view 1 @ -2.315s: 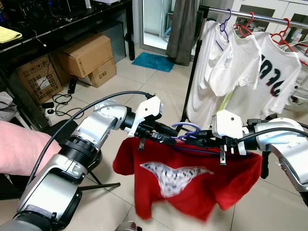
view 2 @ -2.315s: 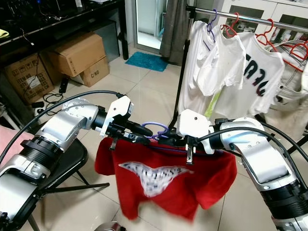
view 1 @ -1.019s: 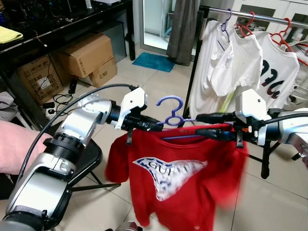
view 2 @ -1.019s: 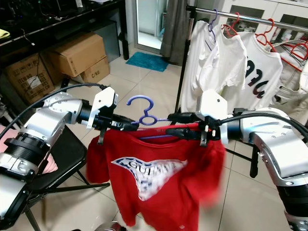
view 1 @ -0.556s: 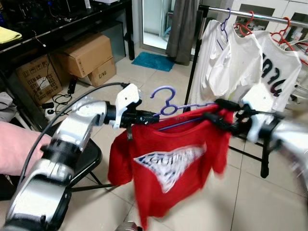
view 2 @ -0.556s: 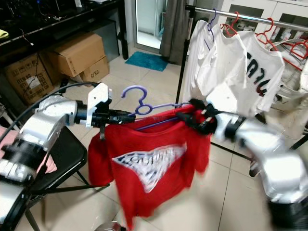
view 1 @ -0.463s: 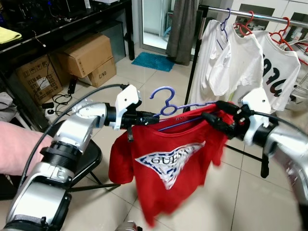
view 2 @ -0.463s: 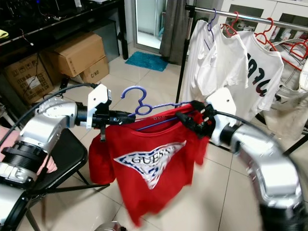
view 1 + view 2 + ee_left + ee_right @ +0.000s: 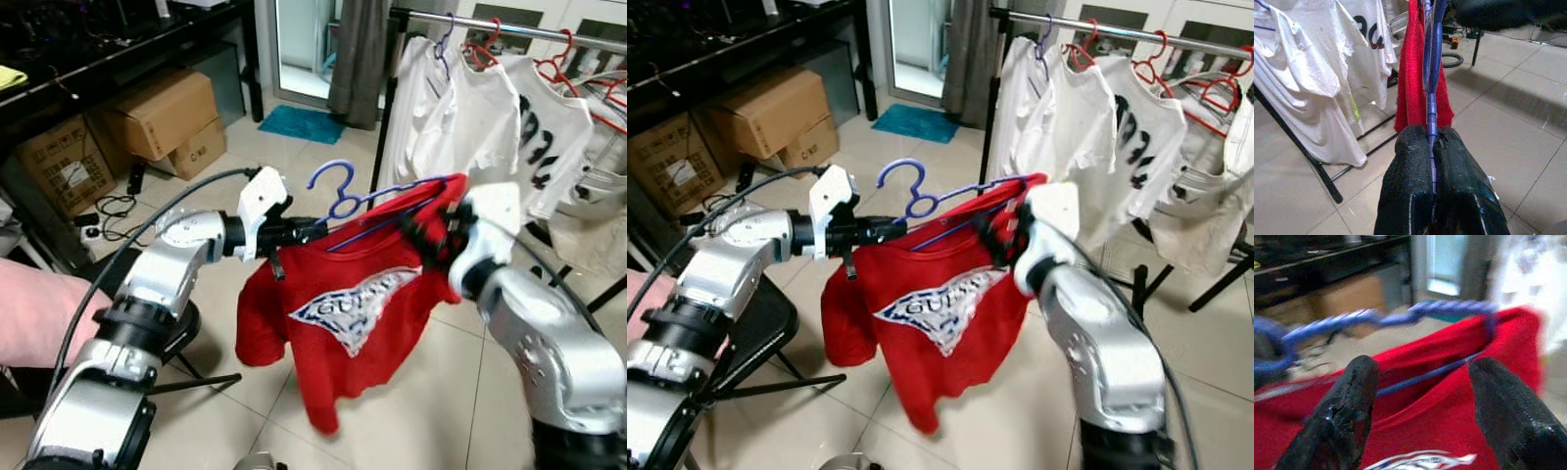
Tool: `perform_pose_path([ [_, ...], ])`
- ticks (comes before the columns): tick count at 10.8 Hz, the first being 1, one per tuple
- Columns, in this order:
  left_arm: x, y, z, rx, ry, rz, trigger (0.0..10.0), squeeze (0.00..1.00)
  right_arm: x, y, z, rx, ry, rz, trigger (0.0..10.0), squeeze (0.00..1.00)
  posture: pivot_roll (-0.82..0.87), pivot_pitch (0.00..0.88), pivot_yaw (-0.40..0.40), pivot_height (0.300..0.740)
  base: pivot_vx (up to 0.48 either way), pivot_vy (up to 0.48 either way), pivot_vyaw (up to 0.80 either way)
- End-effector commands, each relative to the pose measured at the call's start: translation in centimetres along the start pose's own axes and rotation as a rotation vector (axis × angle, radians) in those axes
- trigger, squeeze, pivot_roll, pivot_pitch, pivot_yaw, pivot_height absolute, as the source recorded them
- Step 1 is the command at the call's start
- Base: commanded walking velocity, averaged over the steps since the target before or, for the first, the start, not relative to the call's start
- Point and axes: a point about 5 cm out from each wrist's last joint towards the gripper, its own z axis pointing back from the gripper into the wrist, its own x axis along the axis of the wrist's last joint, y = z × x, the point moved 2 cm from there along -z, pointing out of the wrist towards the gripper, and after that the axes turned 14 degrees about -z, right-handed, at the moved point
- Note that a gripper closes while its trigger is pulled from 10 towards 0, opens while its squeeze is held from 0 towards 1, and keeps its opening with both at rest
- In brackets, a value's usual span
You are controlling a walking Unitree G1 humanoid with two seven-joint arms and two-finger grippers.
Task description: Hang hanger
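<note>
The left gripper (image 9: 1432,147) is pinching one end of the purple plastic hanger (image 9: 364,203) carrying the red printed T-shirt (image 9: 343,313), while the right gripper (image 9: 1422,396) is gaping open beside its other shoulder. The carrying step is underway; next, the hook needs lifting over the metal clothes rail (image 9: 509,24), well apart ahead.

A home room is shown: white shirts (image 9: 490,108) are hung on a clothes rail (image 9: 509,24), and cardboard boxes (image 9: 162,113) are kept on the tiled floor (image 9: 294,147).

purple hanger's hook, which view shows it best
The left eye view: the purple hanger shows its whole open hook above the red shirt. The left wrist view sees it edge-on; the right wrist view blurs it.
</note>
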Motion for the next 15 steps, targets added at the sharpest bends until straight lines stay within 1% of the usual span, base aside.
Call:
perform_pose_path([
  [1,1.0,0.3,0.2,0.024,-0.035,-0.021,0.0,0.00,0.6,-0.8,-0.1,-0.080,-0.029,0.032,10.0,0.00,0.09,0.035,0.030,0.740,0.000,0.000,0.00],
  [2,1.0,0.2,0.2,0.022,-0.035,-0.018,0.0,0.00,0.7,-0.7,-0.2,-0.097,-0.043,0.030,10.0,0.00,0.09,0.035,0.026,0.740,0.000,0.000,0.00],
  [3,1.1,0.0,0.2,0.017,-0.044,-0.009,0.0,0.00,0.9,-0.4,-0.4,-0.098,-0.055,0.056,10.0,0.00,0.09,0.034,0.025,0.740,0.000,0.000,0.00],
  [4,1.2,-0.2,0.2,0.010,-0.054,-0.002,0.0,0.00,1.0,-0.2,-0.6,-0.100,-0.064,0.075,8.1,0.00,0.09,0.033,0.025,0.740,0.000,0.000,0.00],
  [5,1.4,-0.5,0.2,-0.005,-0.063,0.005,0.0,0.00,1.1,-0.1,-0.8,-0.101,-0.073,0.095,2.3,0.00,0.09,0.034,0.026,0.740,0.000,0.000,0.00],
  [6,1.6,-0.9,0.4,-0.033,-0.073,0.015,0.0,0.00,1.3,-0.4,-0.9,-0.120,-0.090,0.093,0.0,0.00,0.09,0.035,0.026,0.740,0.000,0.000,0.00],
  [8,1.5,-1.4,0.8,-0.053,-0.073,0.024,0.0,0.00,1.6,-1.0,-1.0,-0.151,-0.109,0.092,0.0,0.00,0.09,0.035,0.026,0.740,0.000,0.000,0.00],
  [12,1.7,-1.7,1.6,-0.065,-0.069,0.035,0.0,0.00,1.5,-1.9,-1.1,-0.179,-0.098,0.124,0.0,0.00,0.09,0.037,0.024,0.740,0.000,0.000,0.00],
  [15,1.7,-1.2,1.8,-0.040,-0.059,0.032,0.0,0.00,1.3,-2.1,-1.1,-0.182,-0.078,0.138,0.0,0.00,0.09,0.037,0.027,0.740,0.000,0.000,0.00],
])
